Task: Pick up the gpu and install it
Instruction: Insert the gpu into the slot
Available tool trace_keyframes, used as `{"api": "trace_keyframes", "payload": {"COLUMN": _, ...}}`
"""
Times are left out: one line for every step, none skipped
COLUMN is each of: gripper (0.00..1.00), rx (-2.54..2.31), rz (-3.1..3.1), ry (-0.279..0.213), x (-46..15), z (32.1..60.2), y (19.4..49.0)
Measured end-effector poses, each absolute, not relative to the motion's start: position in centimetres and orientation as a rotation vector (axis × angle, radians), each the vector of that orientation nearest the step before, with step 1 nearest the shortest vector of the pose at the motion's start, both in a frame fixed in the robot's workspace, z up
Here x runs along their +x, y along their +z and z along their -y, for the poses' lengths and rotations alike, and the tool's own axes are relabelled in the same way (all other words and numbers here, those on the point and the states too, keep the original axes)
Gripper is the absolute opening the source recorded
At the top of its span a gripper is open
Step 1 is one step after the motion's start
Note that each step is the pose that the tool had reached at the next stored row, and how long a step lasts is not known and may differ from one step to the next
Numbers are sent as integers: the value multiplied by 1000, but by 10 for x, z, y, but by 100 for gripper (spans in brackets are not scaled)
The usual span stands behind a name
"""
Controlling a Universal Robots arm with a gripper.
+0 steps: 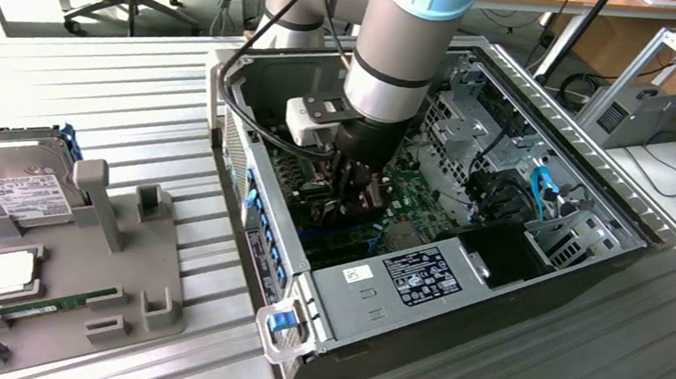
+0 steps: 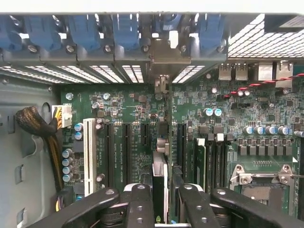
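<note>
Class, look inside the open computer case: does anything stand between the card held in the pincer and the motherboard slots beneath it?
Nothing visible does. The pincer holds the thin edge-on gpu card directly over the green motherboard's bare black slots.

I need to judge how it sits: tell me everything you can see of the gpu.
The gpu stands on edge over the green motherboard, seen edge-on as a thin dark slab. Its silver metal bracket sits at the rear slot openings, among the blue clips. The gripper is shut on it, one black finger each side. Whether it is fully in a slot cannot be told.
</note>
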State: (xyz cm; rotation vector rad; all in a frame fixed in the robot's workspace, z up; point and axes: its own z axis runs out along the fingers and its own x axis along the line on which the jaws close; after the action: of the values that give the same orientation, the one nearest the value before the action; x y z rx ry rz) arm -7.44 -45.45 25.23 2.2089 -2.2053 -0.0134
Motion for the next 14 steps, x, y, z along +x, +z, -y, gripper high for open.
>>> {"api": "trace_keyframes", "payload": {"gripper": 26, "rx": 2209, "rz": 2206, "ry": -14, "x": -74, "z": 454, "y": 252}}
{"api": "trace_keyframes", "payload": {"gripper": 26, "rx": 2209, "rz": 2205, "ry": -13, "x": -74, "z": 454, "y": 251}}
{"api": "trace_keyframes", "payload": {"gripper": 26, "rx": 2208, "rz": 2205, "ry": -13, "x": -74, "z": 454, "y": 251}}
{"api": "trace_keyframes", "payload": {"gripper": 26, "rx": 2208, "rz": 2205, "ry": -13, "x": -74, "z": 454, "y": 250}}
{"api": "trace_keyframes", "payload": {"gripper": 26, "rx": 2208, "rz": 2205, "ry": -13, "x": -74, "z": 454, "y": 250}}
{"api": "trace_keyframes", "payload": {"gripper": 26, "rx": 2208, "rz": 2205, "ry": -13, "x": -74, "z": 454, "y": 250}}
{"api": "trace_keyframes", "payload": {"gripper": 26, "rx": 2209, "rz": 2205, "ry": -13, "x": -74, "z": 454, "y": 250}}
{"api": "trace_keyframes", "payload": {"gripper": 26, "rx": 2209, "rz": 2205, "ry": -13, "x": -74, "z": 454, "y": 250}}
{"api": "trace_keyframes", "payload": {"gripper": 26, "rx": 2209, "rz": 2205, "ry": -13, "x": -74, "z": 454, "y": 250}}
{"api": "trace_keyframes", "payload": {"gripper": 26, "rx": 2210, "rz": 2206, "ry": -14, "x": -74, "z": 453, "y": 250}}
{"api": "trace_keyframes", "payload": {"gripper": 27, "rx": 2210, "rz": 2206, "ry": -14, "x": -74, "z": 453, "y": 250}}
{"api": "trace_keyframes", "payload": {"gripper": 33, "rx": 2209, "rz": 2206, "ry": -14, "x": -74, "z": 453, "y": 250}}
{"api": "trace_keyframes", "payload": {"gripper": 39, "rx": 2209, "rz": 2205, "ry": -13, "x": -74, "z": 453, "y": 250}}
{"api": "trace_keyframes", "payload": {"gripper": 39, "rx": 2209, "rz": 2205, "ry": -14, "x": -74, "z": 453, "y": 250}}
